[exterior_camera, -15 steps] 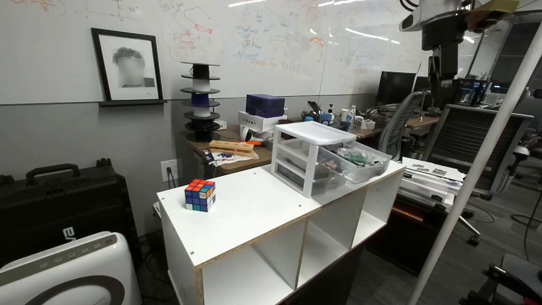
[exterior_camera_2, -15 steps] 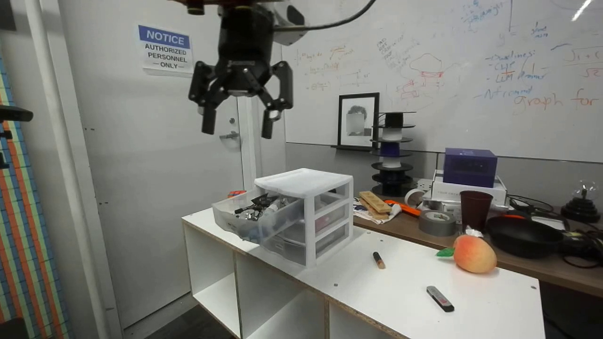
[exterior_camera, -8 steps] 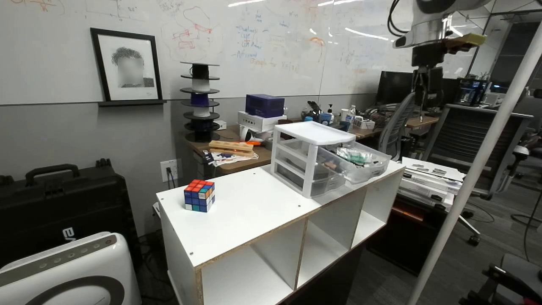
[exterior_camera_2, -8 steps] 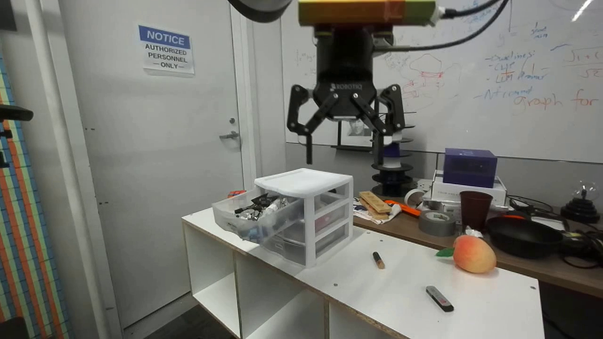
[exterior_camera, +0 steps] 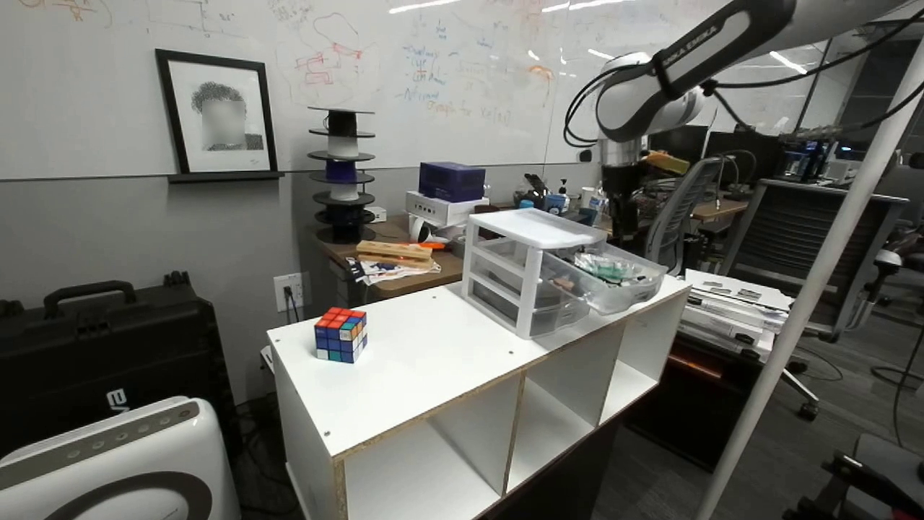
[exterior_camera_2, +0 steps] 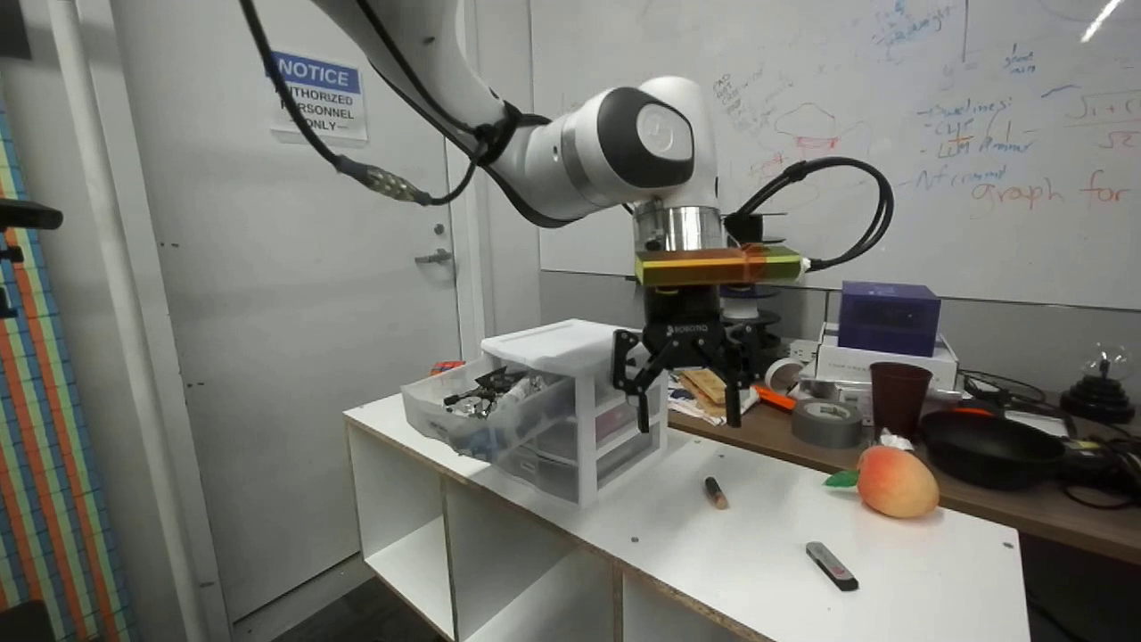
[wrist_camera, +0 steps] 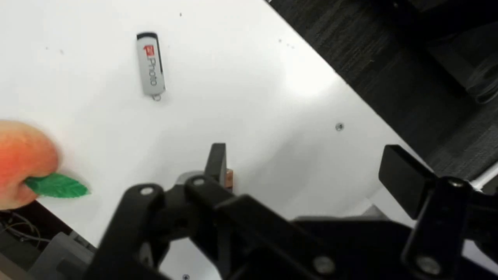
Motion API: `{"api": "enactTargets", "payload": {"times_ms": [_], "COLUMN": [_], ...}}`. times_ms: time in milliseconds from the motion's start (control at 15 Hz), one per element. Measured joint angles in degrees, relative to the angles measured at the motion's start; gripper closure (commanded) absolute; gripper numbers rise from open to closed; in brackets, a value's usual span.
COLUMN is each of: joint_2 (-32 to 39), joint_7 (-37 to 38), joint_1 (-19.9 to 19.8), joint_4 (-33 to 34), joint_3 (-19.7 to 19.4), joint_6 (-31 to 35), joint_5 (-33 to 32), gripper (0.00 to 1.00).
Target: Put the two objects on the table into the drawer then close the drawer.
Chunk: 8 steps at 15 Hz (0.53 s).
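The claw (exterior_camera_2: 688,425) gapes wide above the table (exterior_camera_2: 713,562) bearing one USB stick (wrist_camera: 149,66) and one apparent marker (exterior_camera_2: 716,493).

A robotics lab with office furniture. In an exterior view, a robot arm (exterior_camera_2: 579,160) crosses the top centre, a NOTICE sign (exterior_camera_2: 332,80) is on the upper-left door (exterior_camera_2: 303,312), and a scribbled whiteboard (exterior_camera_2: 891,116) fills the upper right; in an exterior view, chairs (exterior_camera: 772,245) and monitors (exterior_camera: 682,139) stand at right.
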Motion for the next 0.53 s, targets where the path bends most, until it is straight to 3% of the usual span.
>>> {"api": "enactTargets", "payload": {"times_ms": [200,533], "joint_2": [5.38,7.02], "joint_7": [-0.31,-3.45], "joint_1": [-0.15,-1.18], "joint_4": [6.24,11.64], "joint_3": [1.93,3.93], "joint_6": [0.88,1.40], "joint_5": [-0.06,0.51], "gripper": [0.00,0.00]}}
